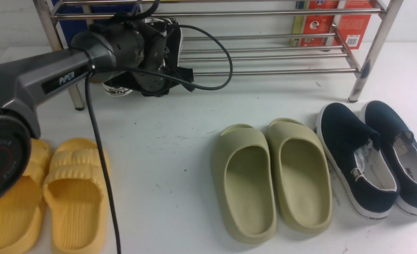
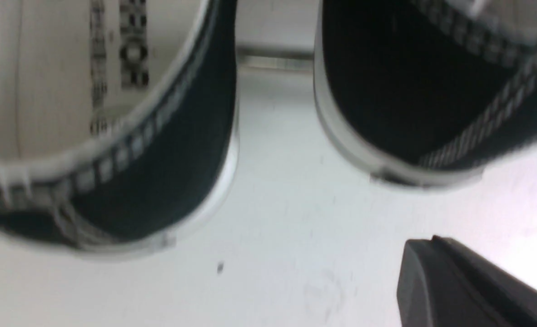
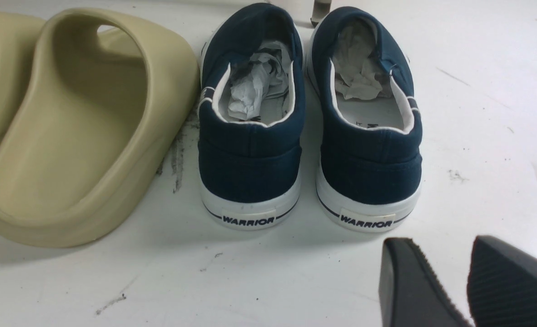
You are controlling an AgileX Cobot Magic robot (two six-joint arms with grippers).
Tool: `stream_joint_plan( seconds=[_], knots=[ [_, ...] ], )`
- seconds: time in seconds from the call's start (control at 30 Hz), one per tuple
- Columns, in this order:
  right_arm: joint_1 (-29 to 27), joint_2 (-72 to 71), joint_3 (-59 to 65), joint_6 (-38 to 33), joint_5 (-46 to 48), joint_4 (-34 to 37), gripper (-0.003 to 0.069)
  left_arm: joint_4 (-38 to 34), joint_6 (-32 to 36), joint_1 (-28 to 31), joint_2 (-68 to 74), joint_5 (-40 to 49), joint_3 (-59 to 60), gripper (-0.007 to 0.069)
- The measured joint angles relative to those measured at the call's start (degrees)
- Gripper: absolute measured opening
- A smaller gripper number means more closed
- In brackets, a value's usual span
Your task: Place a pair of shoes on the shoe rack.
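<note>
The shoe rack (image 1: 265,56) of steel tubes stands at the back of the white table. The two black sneakers are at its lower shelf on the left, mostly hidden behind my left wrist. One white heel (image 1: 116,91) pokes out below the wrist, and part of the other sneaker (image 1: 175,33) shows above it. In the left wrist view both heels (image 2: 159,181) (image 2: 400,104) are close, with a rack bar (image 2: 273,61) between them. My left gripper (image 1: 157,58) is just on the near side of the heels. One finger (image 2: 454,286) shows, with nothing in it. My right gripper (image 3: 436,247) is open and empty on the near side of the navy slip-ons.
Yellow slides (image 1: 46,197) lie front left and olive-green slides (image 1: 272,176) in the middle. Navy slip-ons (image 1: 370,158) lie at the right, and they also show in the right wrist view (image 3: 309,136). A red box (image 1: 335,24) stands behind the rack. A black cable (image 1: 99,158) hangs from the left arm.
</note>
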Motion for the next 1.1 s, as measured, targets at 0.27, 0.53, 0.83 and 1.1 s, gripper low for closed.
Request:
stream_joint_plan(
  seconds=[0.27, 0.53, 0.83, 1.1],
  knots=[
    [0.0, 0.0, 0.0, 0.0, 0.0, 0.0, 0.0239, -6.7, 4.0, -5.4, -15.2, 9.4, 7.7, -0.0013],
    [0.0, 0.0, 0.0, 0.0, 0.0, 0.0, 0.0239, -8.2, 4.1, -9.6, -42.7, 0.6, 32.4, -0.0013],
    [0.0, 0.0, 0.0, 0.0, 0.0, 0.0, 0.0239, -12.1, 4.0, -9.8, -67.9, -10.2, 57.1, -0.0013],
    [0.0, 0.0, 0.0, 0.0, 0.0, 0.0, 0.0239, -13.0, 4.0, -9.8, -82.3, -15.0, 69.9, -0.0013]
  ],
)
